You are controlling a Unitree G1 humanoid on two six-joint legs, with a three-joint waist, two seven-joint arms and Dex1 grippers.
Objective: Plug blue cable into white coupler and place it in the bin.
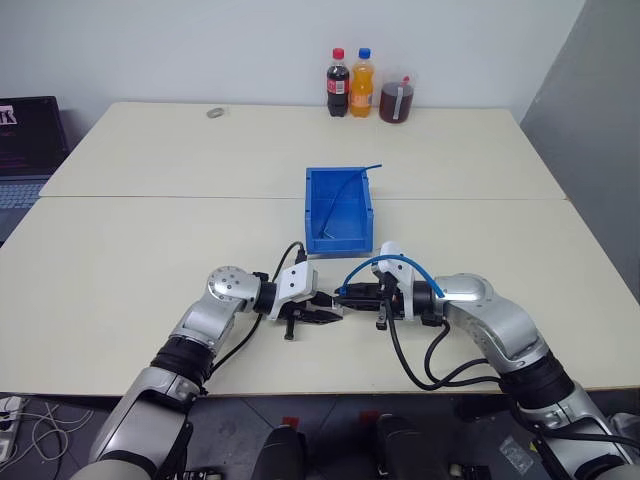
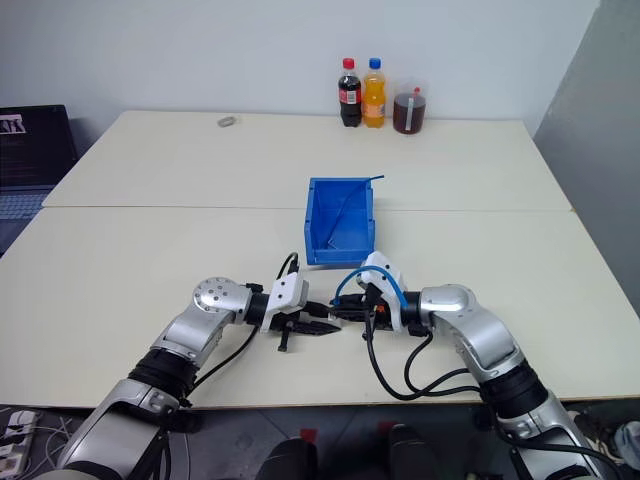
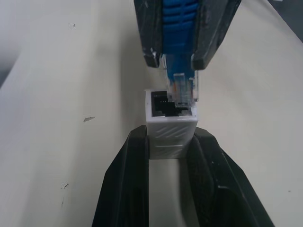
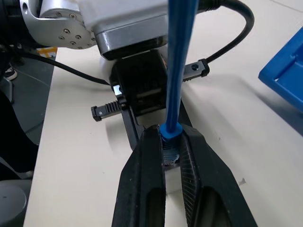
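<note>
Two grippers meet nose to nose in front of the bin (image 1: 339, 208). The left gripper (image 3: 171, 142) is clamped on the white coupler (image 3: 171, 124), socket facing outward. The right gripper (image 4: 171, 150) is closed on the blue cable (image 4: 179, 66) just behind its clear plug (image 3: 182, 90). The plug tip sits at the socket mouth, a little off to one side, so the mating step seems in progress. The next move probably needs a small sideways correction, then a straight push until the plug goes in.

right gripper (image 4: 171, 147) pinches the blue cable (image 4: 179, 71) (left gripper (image 4: 142, 101) opposite).
</note>
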